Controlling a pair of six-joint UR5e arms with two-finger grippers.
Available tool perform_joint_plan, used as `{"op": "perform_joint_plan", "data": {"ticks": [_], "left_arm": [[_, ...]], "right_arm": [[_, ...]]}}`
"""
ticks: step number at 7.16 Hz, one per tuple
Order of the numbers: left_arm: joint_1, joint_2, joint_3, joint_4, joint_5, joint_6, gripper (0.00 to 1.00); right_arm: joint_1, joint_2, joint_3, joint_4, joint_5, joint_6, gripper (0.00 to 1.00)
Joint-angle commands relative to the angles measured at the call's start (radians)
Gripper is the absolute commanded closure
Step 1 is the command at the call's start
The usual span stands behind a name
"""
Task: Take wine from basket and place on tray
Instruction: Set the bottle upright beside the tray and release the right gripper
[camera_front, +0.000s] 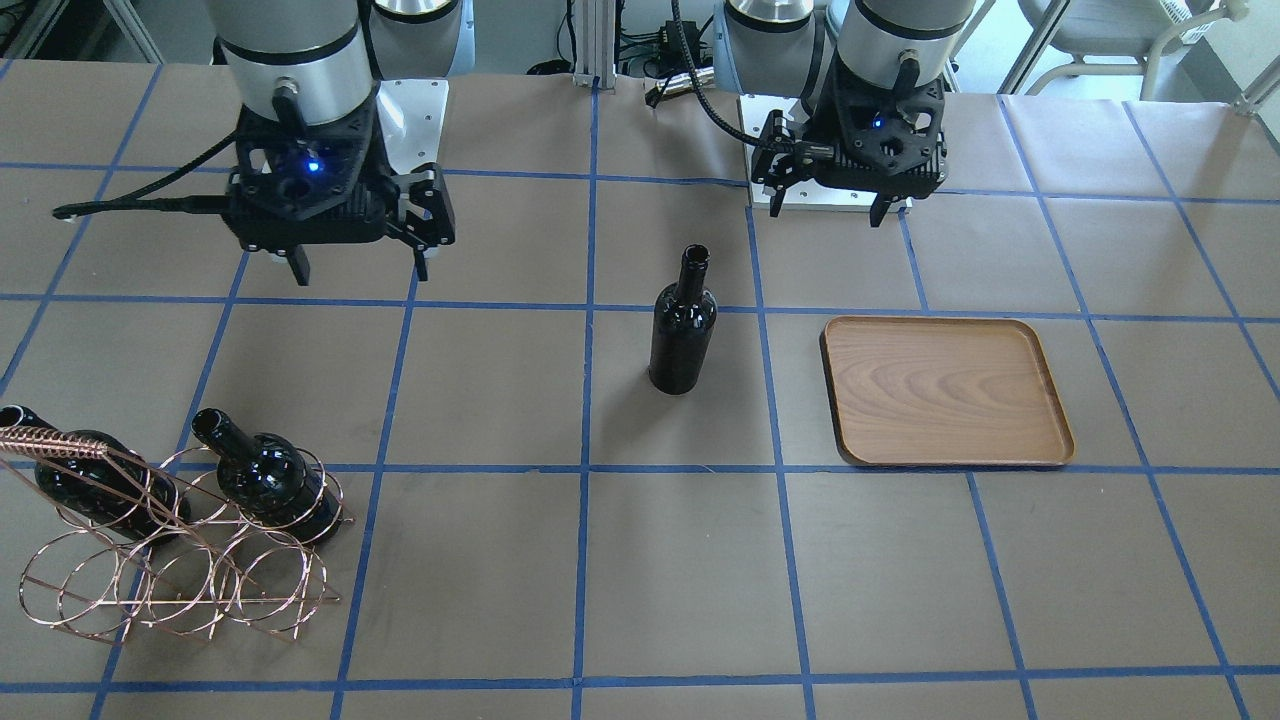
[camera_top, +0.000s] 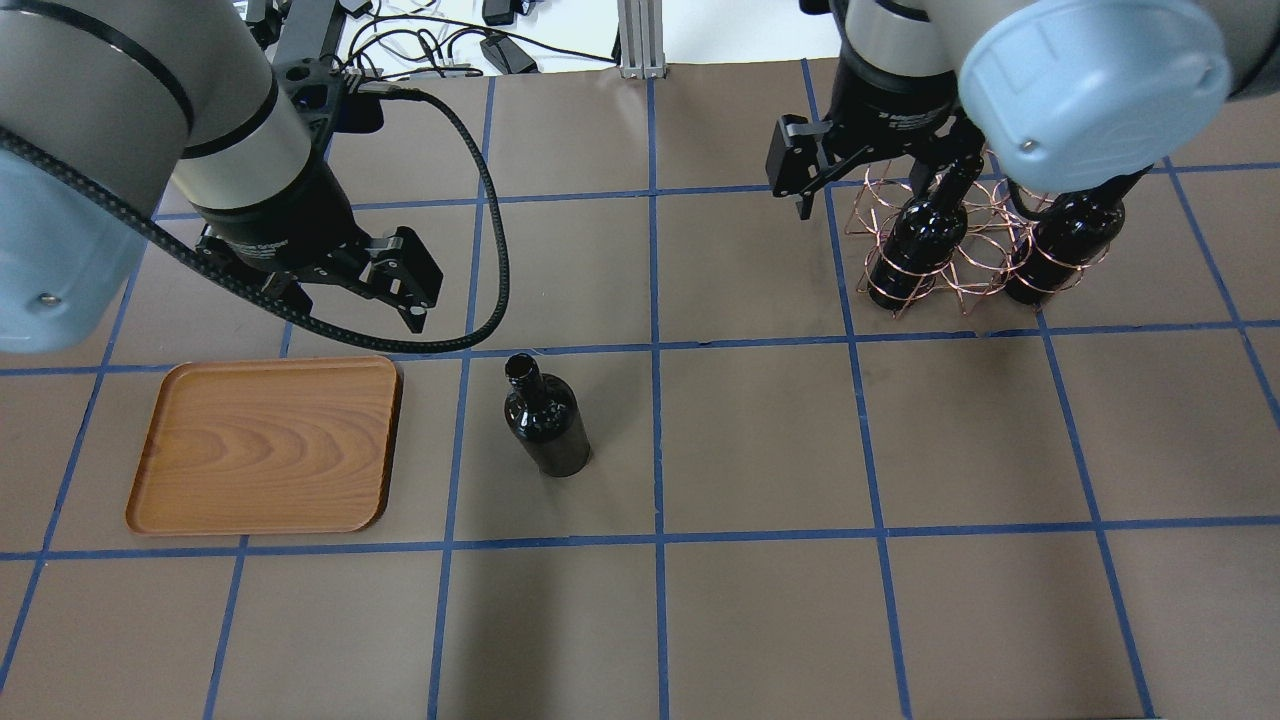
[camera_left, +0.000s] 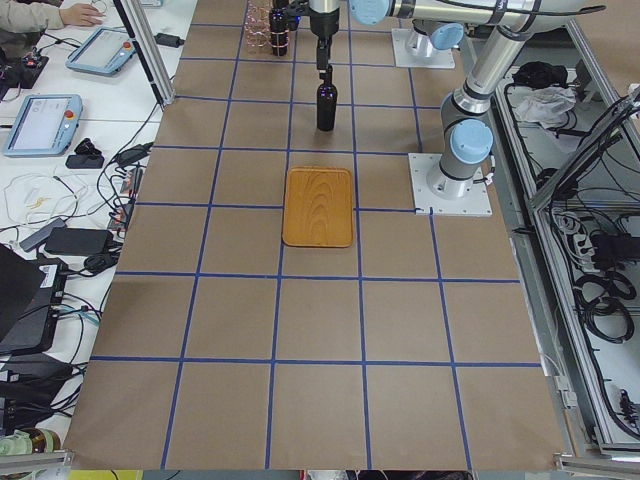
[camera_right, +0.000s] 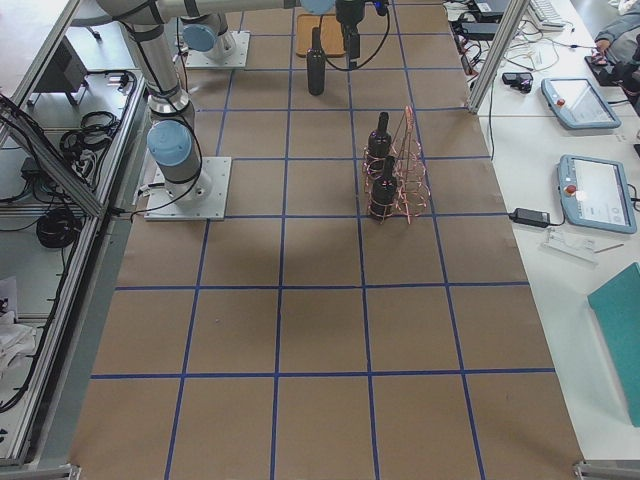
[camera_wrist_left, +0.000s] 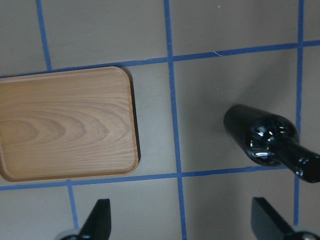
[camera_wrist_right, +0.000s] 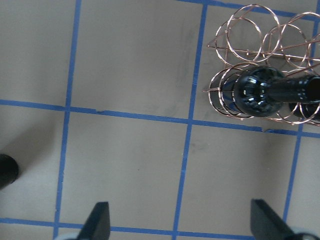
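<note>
One wine bottle (camera_front: 683, 330) stands upright on the table by itself, between the basket and the tray; it also shows in the overhead view (camera_top: 545, 425). The wooden tray (camera_front: 945, 390) lies bare. The copper wire basket (camera_front: 180, 540) holds two more bottles (camera_front: 265, 480). My left gripper (camera_front: 825, 205) is open and empty, hovering behind the tray and the standing bottle; its wrist view shows the tray (camera_wrist_left: 65, 125) and the bottle (camera_wrist_left: 265, 140). My right gripper (camera_front: 360, 268) is open and empty, above the table beside the basket (camera_wrist_right: 255, 75).
The brown table cover has a blue tape grid. The arm base plates (camera_front: 820, 150) sit at the robot's side of the table. Operator desks with tablets (camera_right: 580, 100) stand beyond the far long edge.
</note>
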Motion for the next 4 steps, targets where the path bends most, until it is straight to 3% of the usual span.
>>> {"op": "perform_joint_plan", "data": {"ticks": [1,4], "left_arm": [[-0.058,-0.034,-0.041,0.047,-0.015,-0.048,0.00],[-0.132,-0.065,-0.070,0.140,-0.049,-0.157,0.00]], "right_arm": [[-0.081,-0.016,0.005,0.026,-0.026,-0.071,0.00],[-0.113,-0.016,0.019,0.002,-0.034,-0.167,0.00]]}}
